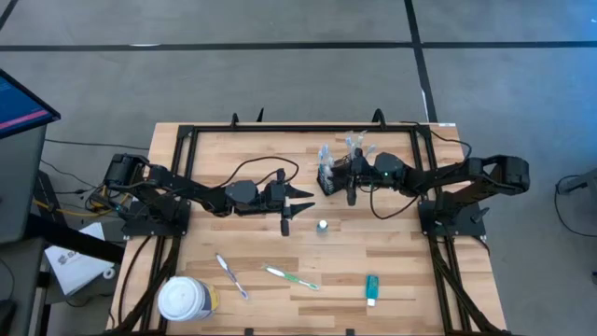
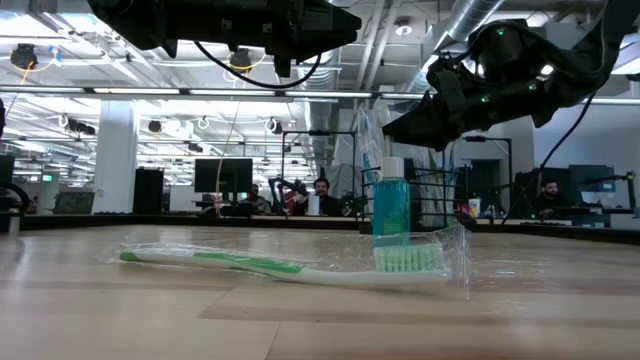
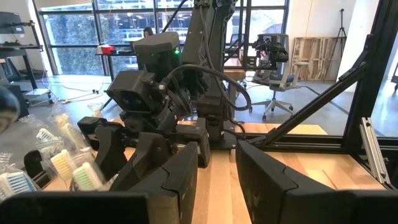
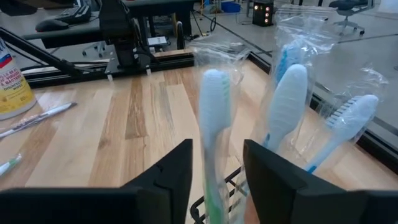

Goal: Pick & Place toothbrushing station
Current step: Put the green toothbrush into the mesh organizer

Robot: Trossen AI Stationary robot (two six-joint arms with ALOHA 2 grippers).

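While at least 5 wrapped toothbrushes (image 4: 286,102) are being kept upright in the far-side caddy (image 1: 326,177), one is being straddled by the right gripper (image 4: 214,171), fingers apart; 2 more (image 1: 290,276) are lying near; left gripper (image 1: 285,220) is parted, empty.

A grey concrete floor (image 1: 280,84), crossed by dark lines, is seen around the wooden table (image 1: 233,159). A dark monitor (image 1: 19,107) with a blue and pink screen is placed at the far left of the high view, and papers (image 1: 79,257) lie on the floor beside the table. Beyond the table in the low view, an open workshop hall is shown, lit by ceiling lamps (image 2: 25,55), with exposed ducts (image 2: 470,15) overhead, a white column (image 2: 115,155), dark screens (image 2: 222,175) and seated people (image 2: 322,195). In the left wrist view, tall windows (image 3: 81,28), an office chair (image 3: 280,81) and wooden pallets (image 3: 314,56) are seen
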